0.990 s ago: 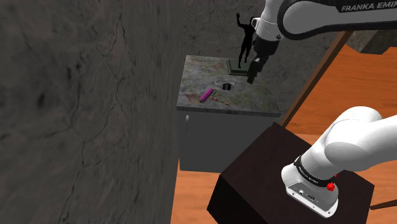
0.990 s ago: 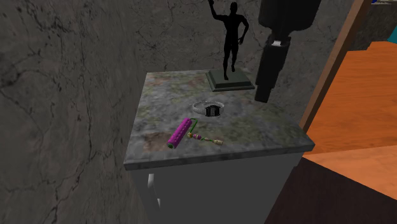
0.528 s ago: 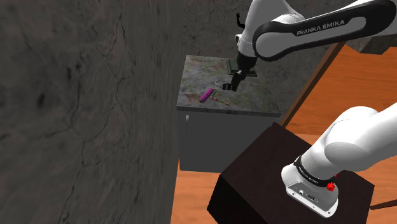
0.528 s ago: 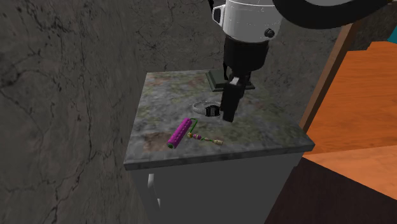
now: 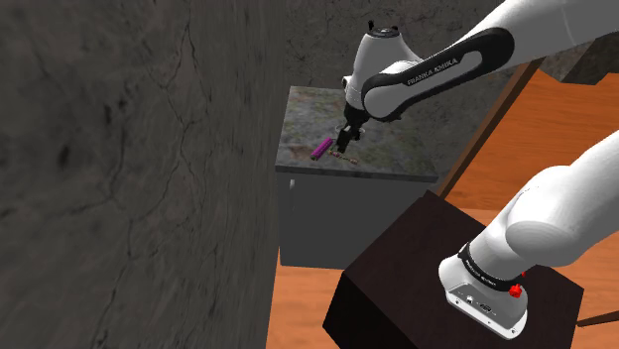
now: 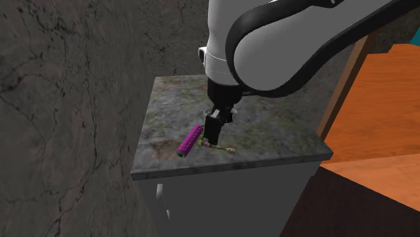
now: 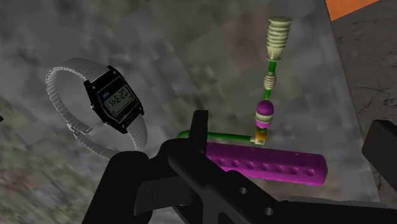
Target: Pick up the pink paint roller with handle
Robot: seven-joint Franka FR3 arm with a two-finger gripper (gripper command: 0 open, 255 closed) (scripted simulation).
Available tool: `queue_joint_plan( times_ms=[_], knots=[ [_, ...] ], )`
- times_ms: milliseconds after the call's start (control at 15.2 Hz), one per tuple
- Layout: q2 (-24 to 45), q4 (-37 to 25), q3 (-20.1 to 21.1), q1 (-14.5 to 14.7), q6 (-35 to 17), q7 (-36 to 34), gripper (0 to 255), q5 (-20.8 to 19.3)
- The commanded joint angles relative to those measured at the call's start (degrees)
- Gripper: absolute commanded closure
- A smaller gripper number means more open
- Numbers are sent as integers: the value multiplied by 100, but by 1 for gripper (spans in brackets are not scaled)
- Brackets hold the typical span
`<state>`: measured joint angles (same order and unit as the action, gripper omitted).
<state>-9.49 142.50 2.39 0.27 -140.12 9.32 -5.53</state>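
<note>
The paint roller [image 7: 273,164] has a magenta sleeve, a green wire frame and a pale ribbed handle [image 7: 277,32]. It lies flat on the mottled stone countertop [image 6: 269,134], near the front edge, and the same roller [image 6: 190,141] [image 5: 321,150] shows in both exterior views. My gripper [image 7: 290,130] hangs just above it, open. One finger [image 7: 197,133] stands on the frame side of the sleeve, the other [image 7: 382,143] beyond the sleeve's end, and neither touches it. In the exterior views the gripper [image 6: 213,130] [image 5: 345,146] points down beside the sleeve.
A digital wristwatch [image 7: 114,102] with a metal band lies on the countertop close behind the roller. The top belongs to a grey cabinet [image 5: 327,213] set against a dark stone wall [image 5: 129,149]. My dark stand [image 5: 417,278] sits on an orange wooden floor [image 6: 377,134].
The arm has swung from beside the black statue at the back of the countertop, over the watch, down to the roller. The roller and watch have not moved.
</note>
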Motion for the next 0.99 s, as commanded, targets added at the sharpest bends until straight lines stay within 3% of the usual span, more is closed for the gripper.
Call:
queue_joint_plan(
  times_ms=[0, 660, 726, 924],
  knots=[
    [546, -225, 13, -5, -394, -31, 0, -55],
    [1155, -139, 1, -18, -1101, -177, 0, -223],
    [1157, -142, 4, -15, -1099, -185, 255, -225],
    [1159, -142, 4, -14, -1101, -188, 255, -227]
  ],
)
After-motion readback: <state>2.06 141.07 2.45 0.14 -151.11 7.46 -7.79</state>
